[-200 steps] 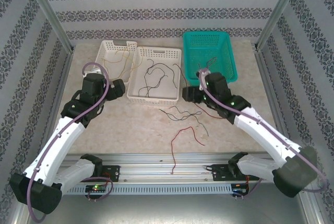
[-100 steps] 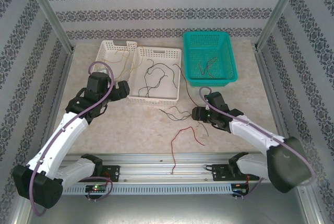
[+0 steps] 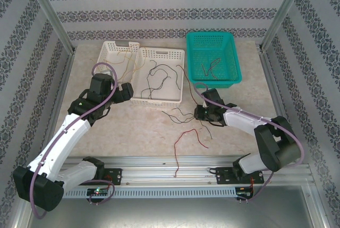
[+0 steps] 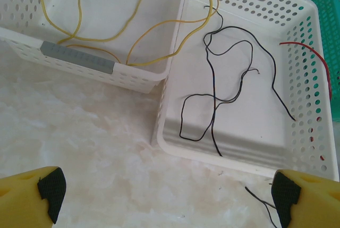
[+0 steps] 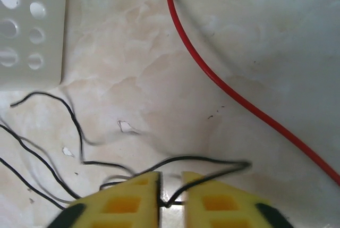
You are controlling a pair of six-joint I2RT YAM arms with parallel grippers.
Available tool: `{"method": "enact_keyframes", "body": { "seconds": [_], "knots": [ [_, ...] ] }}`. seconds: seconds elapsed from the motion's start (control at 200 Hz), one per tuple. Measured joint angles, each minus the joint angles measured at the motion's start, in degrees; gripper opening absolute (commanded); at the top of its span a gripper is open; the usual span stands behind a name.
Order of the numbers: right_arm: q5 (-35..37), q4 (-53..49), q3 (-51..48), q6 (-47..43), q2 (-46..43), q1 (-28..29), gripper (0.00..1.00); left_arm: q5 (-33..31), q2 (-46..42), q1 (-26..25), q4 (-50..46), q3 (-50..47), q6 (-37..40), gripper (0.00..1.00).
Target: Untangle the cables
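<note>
Beige marbled surface (image 3: 133, 127) beneath everything. Along its far edge, three baskets in a row: small white basket (image 3: 109, 43) on the left, larger white basket (image 3: 154, 100) in the middle, teal basket (image 3: 218, 83) on the right.

Just off the near left corner of the larger white basket, the left tool (image 3: 126, 91); seen from its wrist (image 4: 164, 196), spread wide, pads (image 4: 52, 191) far apart with only bare surface between. In front of the teal basket, low over the surface, the right tool (image 3: 197, 114); seen from its wrist (image 5: 170, 199), drawn in to a narrow slit, pinching one strand of the loose black cables (image 5: 74, 132).

In the small white basket, yellow cables (image 4: 106, 36) in wide loops, one reaching over the rim next door. In the larger white basket, black cables (image 4: 223, 90), long axis front to back. In the teal basket, one short cable (image 3: 208, 67), dark from above, lying roughly front to back.

On the bare surface, the loose black cables again, stretched left to right between larger white basket and right tool. Nearest the arms, the red cable (image 3: 176, 156): hooked at the far end, long axis near to far, near end across the metal rail (image 3: 149, 161).
</note>
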Motion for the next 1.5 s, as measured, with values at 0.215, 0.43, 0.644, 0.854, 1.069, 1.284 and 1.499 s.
{"method": "enact_keyframes", "body": {
  "seconds": [0.215,0.43,0.644,0.854,1.069,1.284,1.499],
  "knots": [
    [0.1,-0.9,0.0,0.0,-4.9,0.0,0.0,0.0,0.1,0.0,0.0,0.0,0.0,1.0],
    [1.3,-4.9,3.6,-0.2,-17.2,0.4,0.0,0.0,0.1,0.0,0.0,0.0,0.0,1.0],
    [1.8,-12.5,22.9,-2.8,-18.6,4.7,0.0,0.0,0.1,0.0,0.0,0.0,0.0,1.0],
    [0.0,-19.0,50.2,-5.9,-9.5,7.5,0.0,0.0,0.0,0.0,0.0,0.0,0.0,1.0],
    [-2.9,-27.7,81.9,-8.5,5.1,8.9,0.0,0.0,-0.8,0.0,0.1,0.0,0.0,1.0],
    [-7.5,-38.1,118.2,-9.5,24.5,9.5,0.0,-0.1,-3.3,0.0,1.8,-0.8,-0.1,1.0],
    [-14.4,-38.5,116.0,-8.4,29.9,7.2,0.0,-0.7,-3.7,0.0,3.1,-1.0,-0.5,1.0]
  ]
}}
